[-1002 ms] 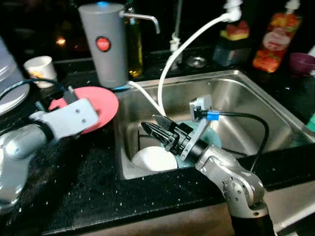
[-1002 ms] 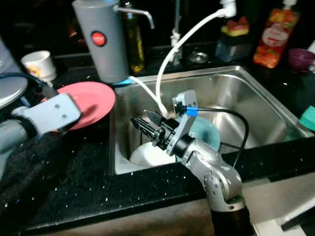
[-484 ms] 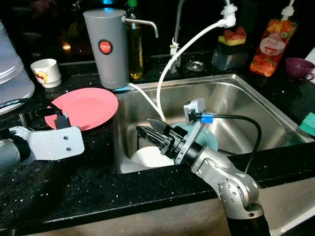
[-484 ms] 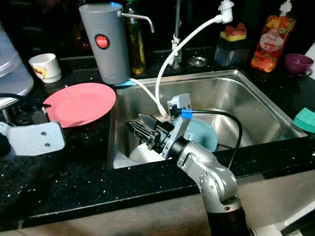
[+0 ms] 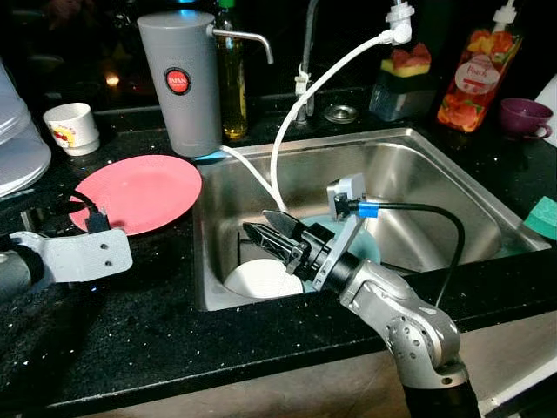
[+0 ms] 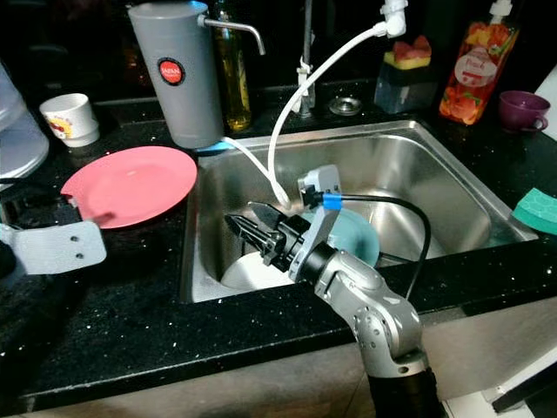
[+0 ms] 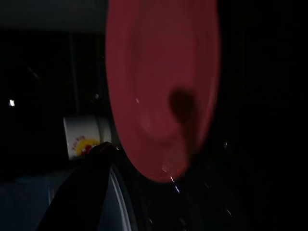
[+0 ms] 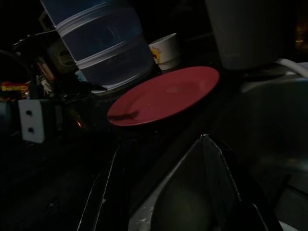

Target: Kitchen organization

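In your left eye view, your right gripper [image 5: 265, 233] hangs above the steel sink [image 5: 435, 165] with its two black fingers parted narrowly and nothing between them; the white plate [image 5: 259, 280] lies just below the tips, and the teal plate [image 5: 364, 247] leans behind the wrist. The white hose [image 5: 300, 104] curves down just beyond the fingertips. Off to that gripper's left, up on the black counter [image 5: 157, 313], sits the red plate [image 5: 137, 192], with the grey dispenser [image 5: 181, 80] and a white cup [image 5: 70, 127] beyond it. Your left arm [image 5: 74, 257] rests low on the counter, near the red plate's close edge, its gripper hidden, so you cannot tell how its fingers stand. In your right eye view the same layout holds, and a teal sponge [image 6: 536, 212] lies on the counter far to the right gripper's right. Your left wrist view is dark: the red plate lies ahead, the cup past it. Your right wrist view looks over the sink's edge toward the red plate, with a stack of clear plastic containers [image 8: 103, 45] behind it.
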{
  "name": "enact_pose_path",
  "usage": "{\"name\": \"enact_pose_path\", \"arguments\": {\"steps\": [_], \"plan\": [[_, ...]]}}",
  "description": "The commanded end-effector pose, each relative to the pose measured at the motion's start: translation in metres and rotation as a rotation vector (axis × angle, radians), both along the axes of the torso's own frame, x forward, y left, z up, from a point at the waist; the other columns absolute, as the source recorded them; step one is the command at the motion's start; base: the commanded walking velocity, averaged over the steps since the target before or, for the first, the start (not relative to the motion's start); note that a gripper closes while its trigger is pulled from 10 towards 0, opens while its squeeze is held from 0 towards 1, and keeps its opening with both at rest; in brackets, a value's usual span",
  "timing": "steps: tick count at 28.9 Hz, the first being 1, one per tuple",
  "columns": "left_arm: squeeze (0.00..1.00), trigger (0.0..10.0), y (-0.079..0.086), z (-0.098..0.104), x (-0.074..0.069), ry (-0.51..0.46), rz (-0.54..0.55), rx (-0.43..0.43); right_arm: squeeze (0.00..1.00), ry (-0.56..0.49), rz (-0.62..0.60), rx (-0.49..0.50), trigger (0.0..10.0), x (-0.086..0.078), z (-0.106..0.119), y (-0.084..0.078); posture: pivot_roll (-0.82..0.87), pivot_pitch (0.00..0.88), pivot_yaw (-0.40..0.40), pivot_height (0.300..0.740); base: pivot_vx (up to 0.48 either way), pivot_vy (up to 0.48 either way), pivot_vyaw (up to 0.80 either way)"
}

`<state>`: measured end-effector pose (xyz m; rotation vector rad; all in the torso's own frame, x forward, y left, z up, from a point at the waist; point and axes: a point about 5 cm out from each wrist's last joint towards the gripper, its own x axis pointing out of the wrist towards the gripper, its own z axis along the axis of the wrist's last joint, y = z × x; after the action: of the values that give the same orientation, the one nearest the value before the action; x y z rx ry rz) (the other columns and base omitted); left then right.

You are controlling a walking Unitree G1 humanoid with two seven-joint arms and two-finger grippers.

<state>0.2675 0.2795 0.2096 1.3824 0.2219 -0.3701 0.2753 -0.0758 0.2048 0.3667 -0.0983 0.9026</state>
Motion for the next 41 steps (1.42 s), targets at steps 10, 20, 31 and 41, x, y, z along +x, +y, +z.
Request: {"name": "enact_pose_path", "arguments": {"steps": [10,20,31,41], "plan": [[0.00,4.5,-0.009,-0.032,0.020,0.075,-0.062,-0.037,0.00,-0.001,-0.023,-0.020,10.0,-0.004,0.003,-0.004,0.08,0.000,0.015,0.740,0.000,0.000,0.00],[0.00,0.0,-0.011,-0.050,0.017,0.146,-0.087,-0.047,0.00,0.000,-0.031,-0.028,10.0,-0.004,0.003,-0.005,0.08,0.000,0.012,0.740,0.000,0.000,0.00],[0.00,0.0,-0.002,-0.055,0.015,0.092,-0.036,-0.041,0.00,0.006,-0.015,-0.017,10.0,-0.004,0.003,-0.003,0.08,0.000,0.006,0.740,0.000,0.000,0.00],[0.00,0.0,-0.037,-0.003,0.024,-0.098,-0.123,-0.321,0.00,0.028,0.011,-0.006,10.0,-0.004,0.001,-0.007,0.09,0.000,0.005,0.740,0.000,0.000,-0.24]]}}
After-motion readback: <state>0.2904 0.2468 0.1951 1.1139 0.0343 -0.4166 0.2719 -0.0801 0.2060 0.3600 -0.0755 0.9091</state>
